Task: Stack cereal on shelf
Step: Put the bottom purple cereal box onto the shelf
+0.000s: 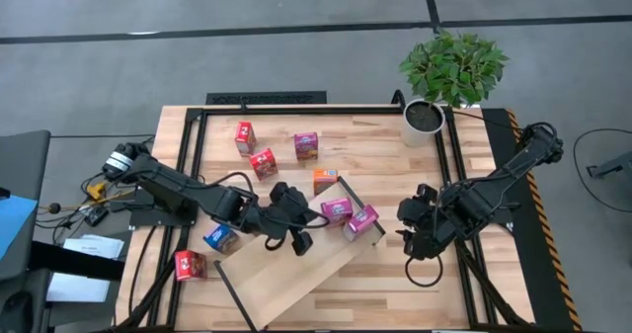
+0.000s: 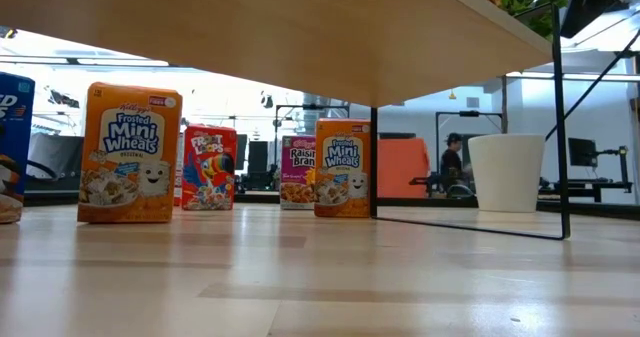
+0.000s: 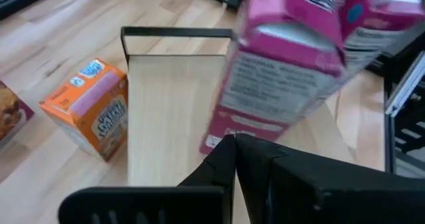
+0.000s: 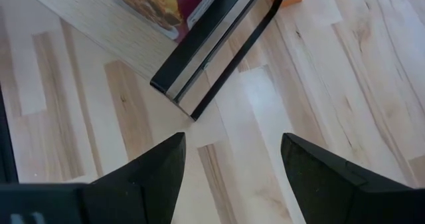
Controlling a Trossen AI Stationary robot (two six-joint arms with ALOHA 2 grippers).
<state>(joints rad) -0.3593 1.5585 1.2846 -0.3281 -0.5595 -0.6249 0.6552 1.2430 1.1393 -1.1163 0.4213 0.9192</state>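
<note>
While left gripper (image 1: 296, 236) is closed | right gripper (image 1: 413, 236) spread | plant (image 1: 452, 68) behind shelf (image 1: 286, 274)

Robotics lab or test bay, not a home: a planked wooden table (image 1: 296, 185) stands on bare grey floor (image 1: 247, 46) marked with dark tape lines, with two dark arms bolted at its left and right edges and loose cables (image 1: 89, 190) trailing at frame left. Low view, centre right: open room behind the table with a person (image 2: 452, 162) seated at a desk, monitors (image 2: 582, 152) and black equipment frames under bright ceiling light. A potted plant (image 1: 449, 76) at upper right of the table and mini cereal boxes (image 2: 130, 152) scattered as props suggest a staged shelf-stocking setup.
</note>
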